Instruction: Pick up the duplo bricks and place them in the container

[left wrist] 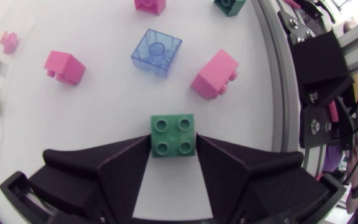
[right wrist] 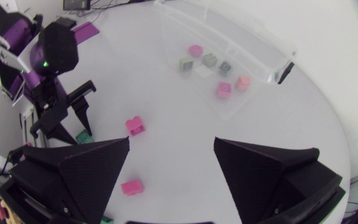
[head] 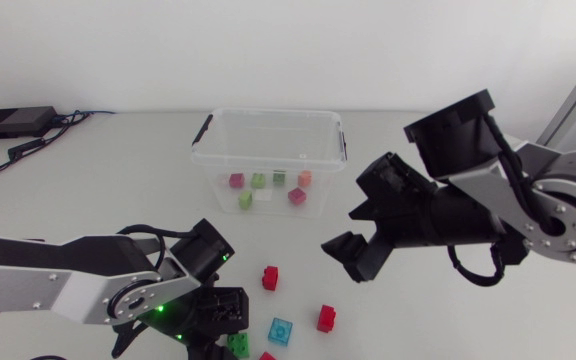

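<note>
The container (head: 200,160) is open on top, so the way in from above is free; a few bricks lie on its floor. Its left side faces bare worktop (head: 118,190). Just off its front right corner hangs the right claw (head: 353,232), fingers spread, its arm barring that side. Before the container lies a red brick (head: 270,277). Farther out, the left claw (left wrist: 173,142), gripping a green brick (left wrist: 173,130), a blue brick (left wrist: 156,52) and a second red brick (head: 326,318) crowd the worktop.
</note>
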`<state>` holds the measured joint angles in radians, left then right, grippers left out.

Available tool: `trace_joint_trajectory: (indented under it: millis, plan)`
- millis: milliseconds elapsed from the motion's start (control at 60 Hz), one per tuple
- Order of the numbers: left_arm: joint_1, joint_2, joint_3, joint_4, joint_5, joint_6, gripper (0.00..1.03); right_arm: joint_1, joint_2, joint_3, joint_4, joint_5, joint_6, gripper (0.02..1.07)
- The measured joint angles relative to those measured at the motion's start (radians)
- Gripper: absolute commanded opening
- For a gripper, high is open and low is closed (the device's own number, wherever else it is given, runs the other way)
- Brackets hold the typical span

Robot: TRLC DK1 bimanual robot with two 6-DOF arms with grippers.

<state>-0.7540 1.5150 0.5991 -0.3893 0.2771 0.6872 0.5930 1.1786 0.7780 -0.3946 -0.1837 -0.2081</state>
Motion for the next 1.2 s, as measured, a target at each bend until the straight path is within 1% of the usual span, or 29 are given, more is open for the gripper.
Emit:
trace_joint_trajectory:
  millis: [150, 283, 483, 583, 683, 717, 850, 950, 1033, 1083, 1167, 1200]
  plan:
    - [0.0, 0.011, 0.013, 0.006, 0.003, 0.006, 0.15, 0.039, 0.002, -0.039, -0.041, -0.012, -0.072, 1.0]
    - [0.008, 0.01, 0.013, 0.006, 0.003, 0.006, 0.14, 0.077, 0.04, -0.06, -0.049, -0.017, -0.109, 1.0]
    - [0.053, -0.061, 0.013, -0.034, 0.002, 0.006, 0.14, 0.099, 0.114, -0.093, -0.051, -0.023, -0.168, 1.0]
    - [0.093, -0.123, 0.027, -0.09, 0.003, 0.013, 0.14, 0.105, 0.142, -0.113, -0.047, -0.022, -0.19, 1.0]
    - [0.155, -0.18, 0.067, -0.13, 0.019, 0.022, 0.14, 0.126, 0.165, -0.139, -0.037, -0.022, -0.202, 1.0]
    - [0.174, -0.2, 0.09, -0.143, 0.026, 0.022, 0.14, 0.134, 0.172, -0.148, -0.026, -0.022, -0.206, 0.98]
    - [0.244, -0.256, 0.183, -0.156, 0.046, 0.021, 0.14, 0.159, 0.211, -0.16, 0.009, -0.018, -0.212, 0.97]
    - [0.278, -0.262, 0.235, -0.144, 0.052, 0.011, 0.14, 0.165, 0.252, -0.16, 0.029, -0.013, -0.212, 0.96]
    - [0.297, -0.262, 0.266, -0.107, 0.056, -0.018, 0.14, 0.165, 0.286, -0.16, 0.048, -0.01, -0.212, 0.87]
    - [0.305, -0.261, 0.28, -0.067, 0.057, -0.043, 0.14, 0.165, 0.306, -0.16, 0.063, -0.01, -0.212, 0.82]
    - [0.311, -0.257, 0.301, 0.0, 0.059, -0.089, 0.14, 0.165, 0.326, -0.16, 0.089, -0.005, -0.212, 0.71]
    - [0.314, -0.252, 0.311, 0.029, 0.059, -0.107, 0.14, 0.165, 0.329, -0.16, 0.097, -0.004, -0.212, 0.64]
